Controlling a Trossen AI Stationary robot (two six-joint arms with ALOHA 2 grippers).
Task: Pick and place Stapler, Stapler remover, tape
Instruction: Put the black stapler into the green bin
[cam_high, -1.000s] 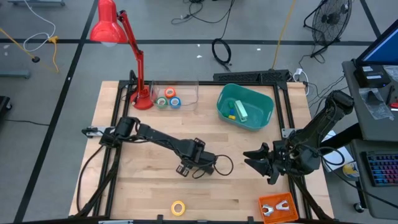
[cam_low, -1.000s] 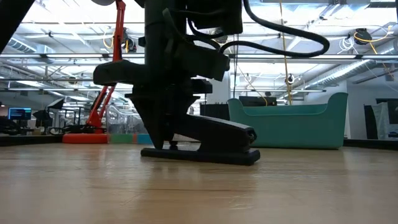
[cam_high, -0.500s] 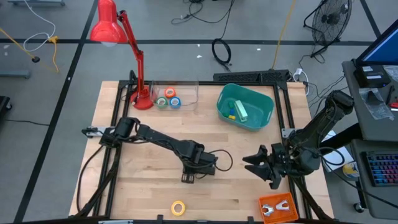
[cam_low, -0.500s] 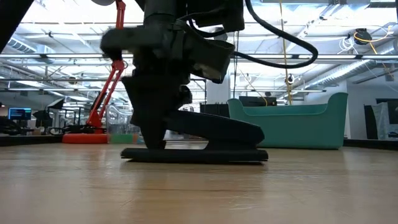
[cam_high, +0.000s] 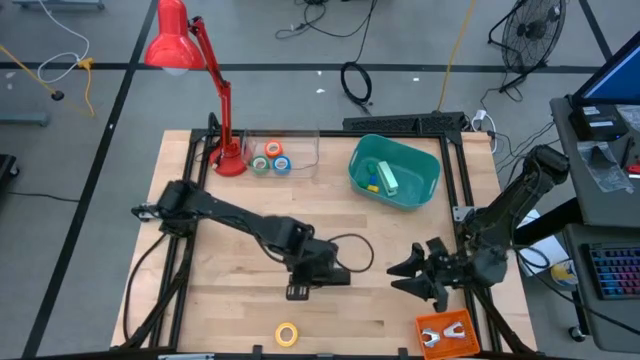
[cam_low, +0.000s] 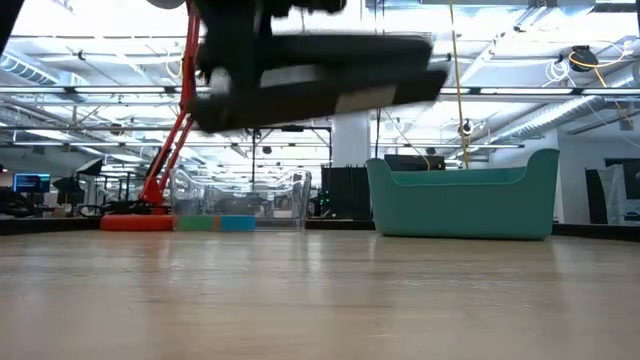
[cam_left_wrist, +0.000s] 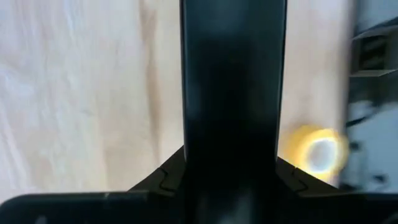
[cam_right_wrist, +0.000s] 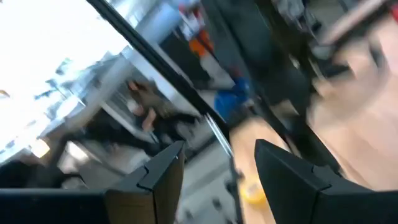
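Your worktop (cam_high: 200, 310) is pale wood, and above its middle you have the stapler (cam_high: 318, 277), a long, slim black bar, lifted clear of the surface; in the low view it (cam_low: 315, 75) hangs level, high over the boards. Your left hand (cam_high: 305, 275) is clamped on the stapler, fingers pressed against its sides, and the wrist view shows the black bar (cam_left_wrist: 233, 93) running straight out between them.

Your right hand (cam_high: 412, 278) hovers near the worktop's right edge with its fingers (cam_right_wrist: 155, 180) apart, holding nothing.

At the back right stands a teal bin (cam_high: 425, 190) with small coloured items inside. A red desk lamp (cam_high: 215, 80) stands at the back left, and just beside its base a clear tray (cam_high: 305, 150) holds three tape rolls (cam_high: 270, 160): green, orange and blue.

The yellow tape roll (cam_high: 287, 334) lies alone near the front edge, below the stapler. An orange tray holding two silver stapler removers (cam_high: 445, 335) sits at the front right corner, near your right hand.
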